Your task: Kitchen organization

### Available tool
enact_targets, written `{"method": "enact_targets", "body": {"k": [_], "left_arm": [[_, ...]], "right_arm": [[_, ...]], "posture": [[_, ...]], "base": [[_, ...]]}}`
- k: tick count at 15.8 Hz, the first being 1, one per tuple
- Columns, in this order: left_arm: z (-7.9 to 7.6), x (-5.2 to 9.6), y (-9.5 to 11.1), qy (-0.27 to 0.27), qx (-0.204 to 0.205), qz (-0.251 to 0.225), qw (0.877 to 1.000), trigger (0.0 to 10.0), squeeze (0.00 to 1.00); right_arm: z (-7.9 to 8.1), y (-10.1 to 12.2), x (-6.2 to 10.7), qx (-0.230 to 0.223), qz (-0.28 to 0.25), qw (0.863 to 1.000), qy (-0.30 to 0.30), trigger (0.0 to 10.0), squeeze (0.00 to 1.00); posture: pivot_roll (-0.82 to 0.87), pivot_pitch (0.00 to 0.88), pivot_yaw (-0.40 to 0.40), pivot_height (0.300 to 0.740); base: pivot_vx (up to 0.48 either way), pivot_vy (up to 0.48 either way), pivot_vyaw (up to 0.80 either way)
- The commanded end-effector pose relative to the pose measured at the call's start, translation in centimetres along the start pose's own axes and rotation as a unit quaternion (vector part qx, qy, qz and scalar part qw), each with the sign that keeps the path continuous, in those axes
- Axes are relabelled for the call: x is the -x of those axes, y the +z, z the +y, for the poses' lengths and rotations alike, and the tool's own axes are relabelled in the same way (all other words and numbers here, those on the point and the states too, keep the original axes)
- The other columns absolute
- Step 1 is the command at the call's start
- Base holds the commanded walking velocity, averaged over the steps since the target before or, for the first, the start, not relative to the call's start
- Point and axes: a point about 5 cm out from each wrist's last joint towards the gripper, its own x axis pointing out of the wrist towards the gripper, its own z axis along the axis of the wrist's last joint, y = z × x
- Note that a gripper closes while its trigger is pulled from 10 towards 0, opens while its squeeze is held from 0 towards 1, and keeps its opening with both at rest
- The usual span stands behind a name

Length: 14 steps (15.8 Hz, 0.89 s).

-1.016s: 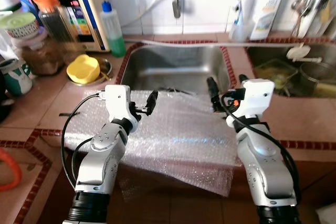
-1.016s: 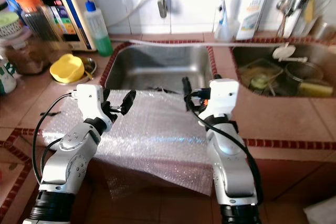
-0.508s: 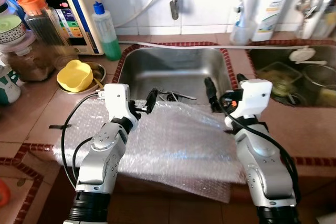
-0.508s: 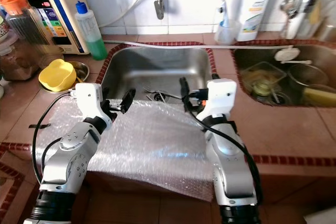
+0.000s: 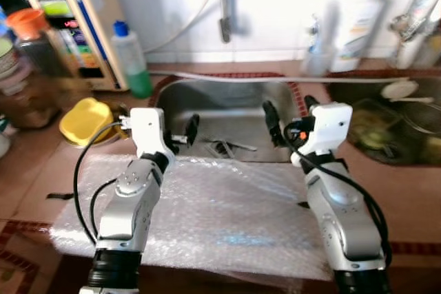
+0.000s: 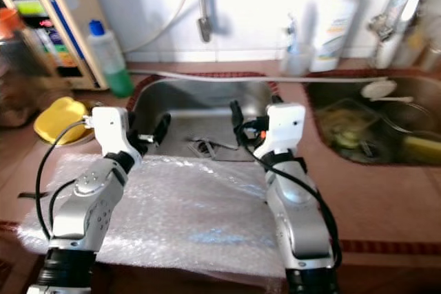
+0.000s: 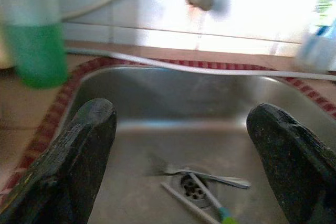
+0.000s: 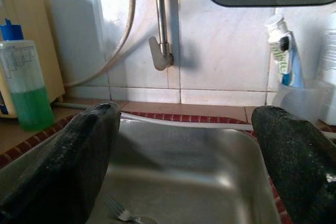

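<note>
Counter scene, head views blurred. At 9 o'clock: a beige appliance [image 5: 69,29] with a coloured panel, its writing too blurred to read; a green-liquid bottle [image 5: 131,60], label unreadable; a yellow lid [image 5: 86,120].

Left gripper [image 7: 184,169] is over the sink's near-left edge, fingers spread, empty. Bubble wrap [image 5: 213,215] covers the counter at 6 o'clock, under both arms.

Sink [image 5: 234,105] at 12 o'clock holds a fork [image 7: 202,174] and a toothbrush [image 7: 197,205] by the drain.

Right gripper [image 8: 184,163] is at the sink's near-right edge, fingers apart, empty. At 1 o'clock, a white bottle [image 5: 358,22], text illegible.
</note>
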Motion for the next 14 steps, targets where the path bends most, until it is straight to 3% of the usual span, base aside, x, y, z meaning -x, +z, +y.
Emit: {"method": "enact_targets", "body": {"k": [1, 7, 14], "left_arm": [[0.0, -0.1, -0.1, 0.007, -0.005, 0.006, 1.000, 10.0, 0.00], [1.1, 0.0, 0.3, 0.041, -0.003, -0.013, 0.999, 10.0, 0.00], [1.9, -0.4, 0.5, 0.054, -0.002, -0.010, 0.998, 10.0, 0.00]], "right_arm": [[0.0, 0.1, 0.0, -0.002, -0.003, 1.000, 0.001, 10.0, 0.00], [0.4, 0.6, -0.1, 0.016, -0.013, 1.000, 0.015, 10.0, 0.00], [-0.2, 0.4, -0.1, 0.012, -0.006, 1.000, -0.003, 10.0, 0.00]], "posture": [[0.01, 0.025, 0.082, 0.740], [0.00, 0.022, 0.077, 0.740], [0.00, 0.027, 0.072, 0.740]], "base": [[0.000, 0.000, 0.00], [0.000, 0.000, 0.00], [0.000, 0.000, 0.00]]}}
